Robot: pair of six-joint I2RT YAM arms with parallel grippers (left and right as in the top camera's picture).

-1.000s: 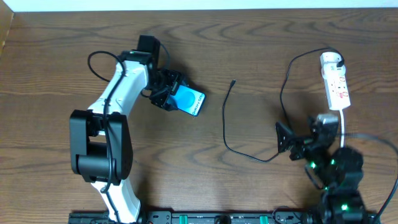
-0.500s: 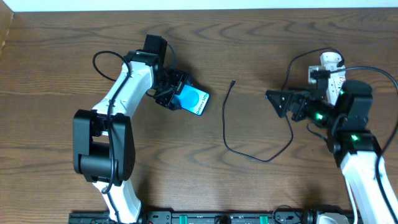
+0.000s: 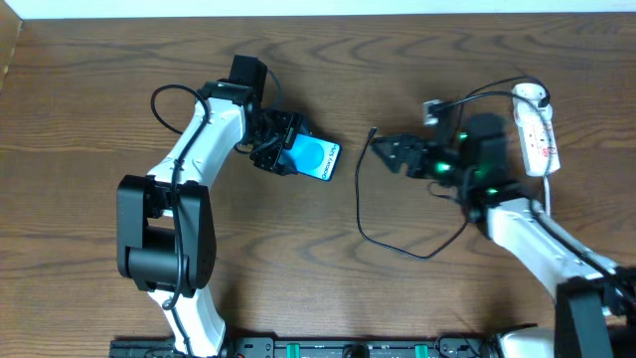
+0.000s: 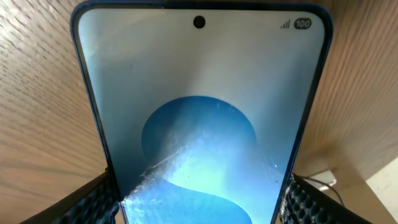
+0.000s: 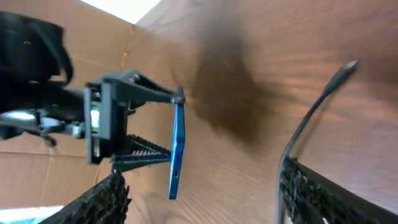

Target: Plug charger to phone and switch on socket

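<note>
The phone [image 3: 317, 159] is gripped at one end by the left hand [image 3: 282, 151], which is closed on its two long edges. Its free end is turned toward the right arm, and in the right wrist view it is seen edge-on, though held roughly flat, screen up. The right hand [image 3: 386, 149] is held wide open and empty, its fingers [image 5: 102, 200] spread to either side of that view. The charger [image 3: 359, 204] lies loose on the bench [image 3: 89, 89]. Its plug tip [image 3: 373, 130] is found just beside the right hand, slightly beyond it toward the far edge, between that hand and the phone. From the tip the free stretch of cable runs back toward the near edge, so its long axis lies across the line along which the right hand is pointed. In the wrist view that stretch is seen inside the gap, close against one finger. The right hand is judged by far the nearer to the plug, but a grip on the phone's free end appears to be called for. The socket [image 3: 538, 134] lies well apart at the far right.
</note>
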